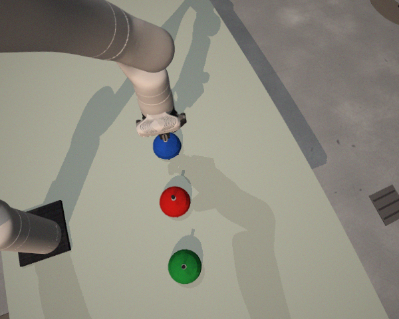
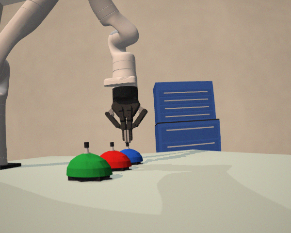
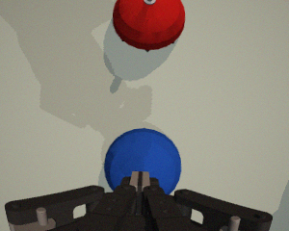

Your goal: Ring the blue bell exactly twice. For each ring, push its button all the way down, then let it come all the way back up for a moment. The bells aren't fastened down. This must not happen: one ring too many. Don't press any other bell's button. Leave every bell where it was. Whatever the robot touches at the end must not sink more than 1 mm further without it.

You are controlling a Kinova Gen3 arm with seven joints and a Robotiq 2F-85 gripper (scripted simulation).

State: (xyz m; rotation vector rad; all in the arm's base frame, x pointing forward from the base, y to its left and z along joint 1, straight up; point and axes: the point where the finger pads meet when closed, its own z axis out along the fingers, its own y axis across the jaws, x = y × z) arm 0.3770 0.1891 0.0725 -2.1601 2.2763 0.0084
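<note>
Exterior view: the closed, empty end effector (image 2: pixel 127 140) points straight down onto the blue bell's (image 2: pixel 132 155) button. Smooth domed red (image 2: pixel 115 159) and green (image 2: pixel 89 165) bells sit alongside on the matte tabletop (image 2: pixel 216 180).

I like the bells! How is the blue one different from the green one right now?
The blue bell sits at the far end of the row, the green bell nearest the exterior camera. The shut hand is right on the blue bell's button; the green bell's button stands free. Both are domes on dark bases.
</note>
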